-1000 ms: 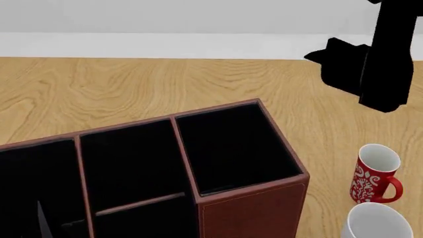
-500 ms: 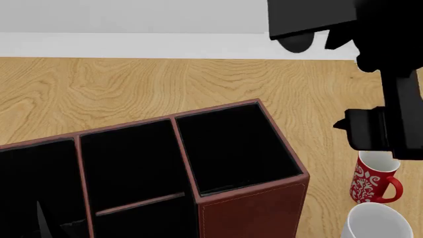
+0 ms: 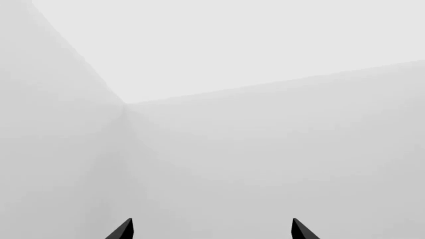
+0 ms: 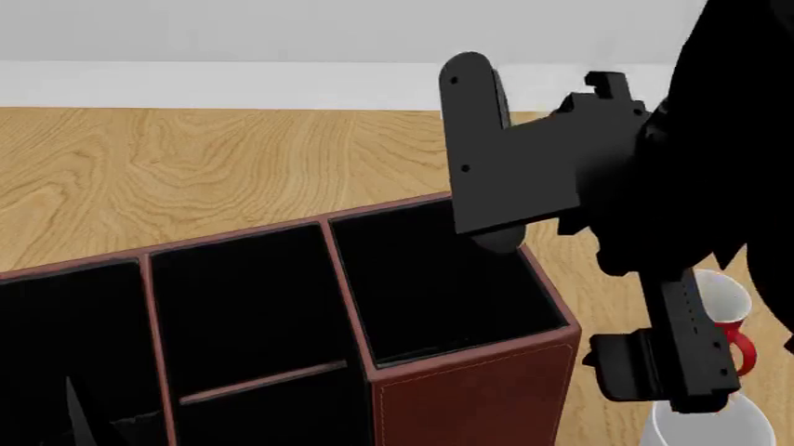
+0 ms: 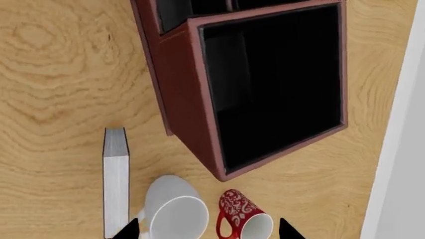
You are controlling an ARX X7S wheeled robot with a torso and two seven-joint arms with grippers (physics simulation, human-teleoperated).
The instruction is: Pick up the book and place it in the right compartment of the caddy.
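In the right wrist view the book (image 5: pixel 116 184) shows edge-on as a narrow strip of white pages with a dark end, on the wooden table beside a white mug. The reddish-brown caddy (image 5: pixel 178 89) lies beyond it, and its right compartment (image 5: pixel 279 84) is a deep black square with nothing in it. My right gripper (image 5: pixel 209 230) hangs high over the two mugs, open and holding nothing. In the head view my right arm (image 4: pixel 620 195) crosses in front of the right compartment (image 4: pixel 422 279) of the caddy (image 4: pixel 478 390), and the book is hidden. My left gripper (image 3: pixel 212 231) is open and faces bare white walls.
A white mug (image 5: pixel 176 209) and a red patterned mug (image 5: pixel 242 221) stand to the right of the book in the right wrist view. In the head view the red mug (image 4: pixel 732 311) and white mug (image 4: pixel 694 426) are partly covered by my arm. The table (image 4: pixel 186 177) ends at a white wall.
My right arm has swung leftward and down across the head view. It now overlaps the caddy's right end and part of the red mug. The caddy and mugs have not moved.
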